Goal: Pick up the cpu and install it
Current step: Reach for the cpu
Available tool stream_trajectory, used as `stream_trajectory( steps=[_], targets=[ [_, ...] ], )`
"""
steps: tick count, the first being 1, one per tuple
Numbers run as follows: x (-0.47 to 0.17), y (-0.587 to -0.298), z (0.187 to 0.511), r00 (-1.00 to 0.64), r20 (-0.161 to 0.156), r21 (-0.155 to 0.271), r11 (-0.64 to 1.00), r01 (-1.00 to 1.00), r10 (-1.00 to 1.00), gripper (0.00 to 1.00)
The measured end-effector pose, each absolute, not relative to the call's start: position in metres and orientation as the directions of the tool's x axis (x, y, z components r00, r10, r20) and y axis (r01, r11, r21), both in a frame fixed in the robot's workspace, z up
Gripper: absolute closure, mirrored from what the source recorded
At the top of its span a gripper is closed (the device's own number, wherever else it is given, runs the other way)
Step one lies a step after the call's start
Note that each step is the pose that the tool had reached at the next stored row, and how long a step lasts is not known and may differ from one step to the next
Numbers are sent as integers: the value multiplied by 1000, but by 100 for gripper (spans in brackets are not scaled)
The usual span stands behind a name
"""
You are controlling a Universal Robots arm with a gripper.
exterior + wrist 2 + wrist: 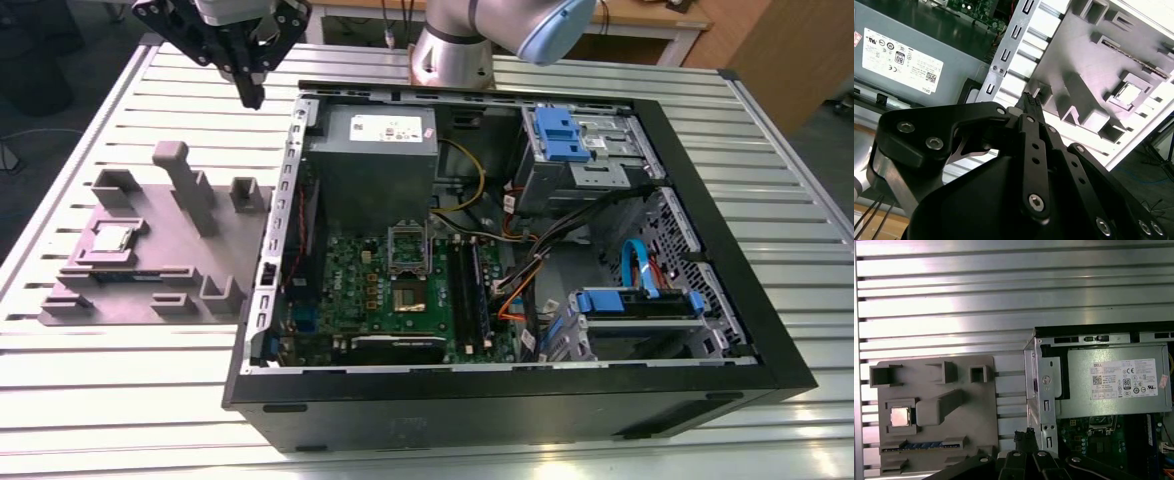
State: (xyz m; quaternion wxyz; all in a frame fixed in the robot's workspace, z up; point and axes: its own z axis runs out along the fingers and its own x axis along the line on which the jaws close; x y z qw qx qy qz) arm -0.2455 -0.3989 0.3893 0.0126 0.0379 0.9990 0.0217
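Hanging over the slatted aluminium table (120,400) in the exterior view, the black gripper (250,98) is positioned near the far corner of the open black computer case (534,405). Its fingers are pressed together into one point, with nothing pinched. The small square silver-grey cpu (110,238) is seated in a recess of the grey moulded fixture plate (140,295), on the exterior view's left of the case and well apart from the gripper. The green motherboard (354,285) is seen inside the case, beside the grey power supply box with a white label (367,175).

In the second wrist view, the closed gripper (1029,99) is shown above the table, with the cpu (1128,93) in its recess beyond.

In the first wrist view, the gripper (1026,436) is located between the fixture plate (934,450) and the case wall; the cpu (900,416) lies untouched.
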Motion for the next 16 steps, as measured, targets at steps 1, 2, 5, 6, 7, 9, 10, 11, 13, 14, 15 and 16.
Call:
stream_trajectory(
  steps=[1, 2, 5, 6, 7, 9, 10, 11, 13, 14, 15, 16],
  targets=[
    [-246, -399, 389, -997, -23, 44, 996, 75, 76, 90],
    [-246, -399, 389, -997, -23, 44, 996, 75, 76, 90],
    [-247, -399, 389, -997, -24, 44, 996, 75, 76, 90],
    [-247, -399, 389, -997, -24, 44, 996, 75, 76, 90],
    [-247, -399, 389, -997, -24, 44, 996, 75, 76, 90],
    [-248, -399, 389, -997, -23, 44, 996, 75, 76, 90],
    [-250, -399, 389, -997, -23, 44, 996, 75, 76, 90],
    [-253, -399, 389, -997, -23, 44, 996, 75, 76, 90],
    [-253, -399, 389, -997, -23, 44, 996, 75, 76, 90],
    [-253, -399, 389, -997, -23, 44, 996, 75, 76, 90],
    [-253, -399, 389, -997, -24, 44, 996, 75, 76, 90],
    [-253, -399, 389, -997, -24, 44, 996, 75, 76, 90]
  ],
)
